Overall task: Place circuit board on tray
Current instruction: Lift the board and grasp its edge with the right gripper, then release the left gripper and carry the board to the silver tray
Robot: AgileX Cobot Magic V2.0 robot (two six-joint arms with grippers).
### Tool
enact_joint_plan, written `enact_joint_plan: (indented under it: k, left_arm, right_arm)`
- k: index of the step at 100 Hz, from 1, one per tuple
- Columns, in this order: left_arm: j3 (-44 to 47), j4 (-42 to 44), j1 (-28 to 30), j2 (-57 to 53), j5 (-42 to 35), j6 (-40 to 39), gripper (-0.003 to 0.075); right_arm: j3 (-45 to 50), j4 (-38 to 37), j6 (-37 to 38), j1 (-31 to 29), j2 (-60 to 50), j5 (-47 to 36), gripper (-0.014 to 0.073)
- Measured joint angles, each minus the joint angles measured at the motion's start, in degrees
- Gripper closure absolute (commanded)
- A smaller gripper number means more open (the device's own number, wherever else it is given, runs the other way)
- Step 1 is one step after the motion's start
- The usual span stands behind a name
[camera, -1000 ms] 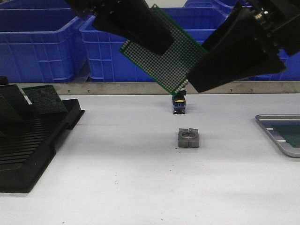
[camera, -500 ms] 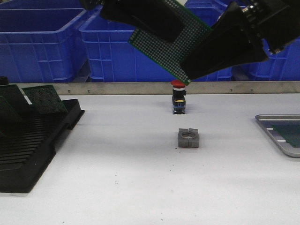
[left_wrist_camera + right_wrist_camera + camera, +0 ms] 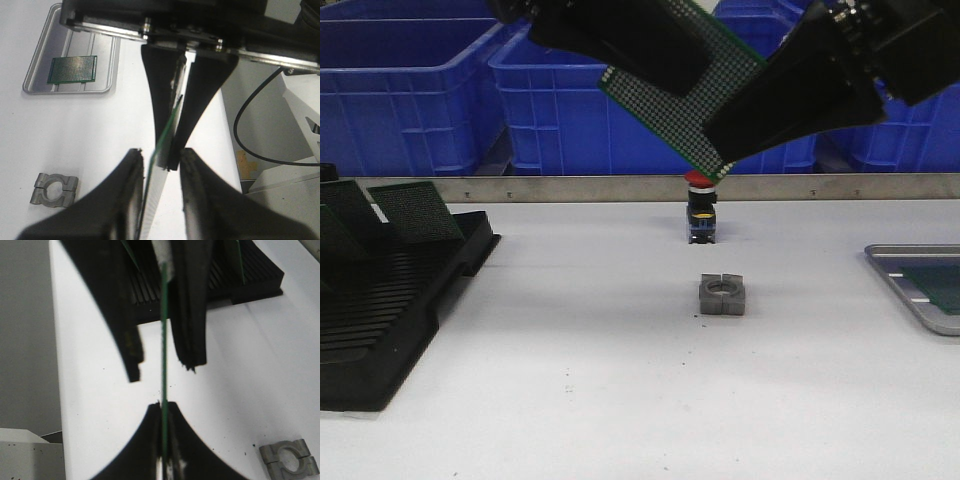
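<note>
A green perforated circuit board hangs tilted, high over the table's middle. My right gripper is shut on its lower right edge; the right wrist view shows the fingers pinching the board edge-on at the gripper. My left gripper is at the board's upper left. In the left wrist view its jaws stand apart, with the board close to one finger and a gap to the other. The grey tray lies at the right edge with another board in it, as the left wrist view also shows.
A black slotted rack holding upright boards stands at the left. A grey metal clamp block and a red-topped push button sit mid-table under the board. Blue crates line the back behind a metal rail.
Both grippers and the board have shifted only slightly, uncovering the red button top. Little moved over the last half second.
</note>
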Motion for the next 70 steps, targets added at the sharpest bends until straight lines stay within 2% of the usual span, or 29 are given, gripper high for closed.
enact_joint_plan:
  k: [8, 15, 41, 70]
  left_arm:
    - [0.0, 0.1, 0.0, 0.0, 0.0, -0.1, 0.0225]
    - [0.0, 0.1, 0.0, 0.0, -0.2, -0.3, 0.0171]
    - [0.0, 0.1, 0.0, 0.0, -2.6, -0.4, 0.0171]
    - [0.0, 0.1, 0.0, 0.0, -2.8, -0.4, 0.0171]
  right_arm:
    - [0.0, 0.2, 0.2, 0.0, 0.0, 0.0, 0.0662]
    - [0.0, 0.2, 0.4, 0.0, 0.0, 0.1, 0.0662]
    - [3.2, -1.4, 6.3, -0.2, 0.0, -0.2, 0.0662]
    - [9.6, -1.5, 9.6, -7.5, 0.0, -10.8, 0.0662]
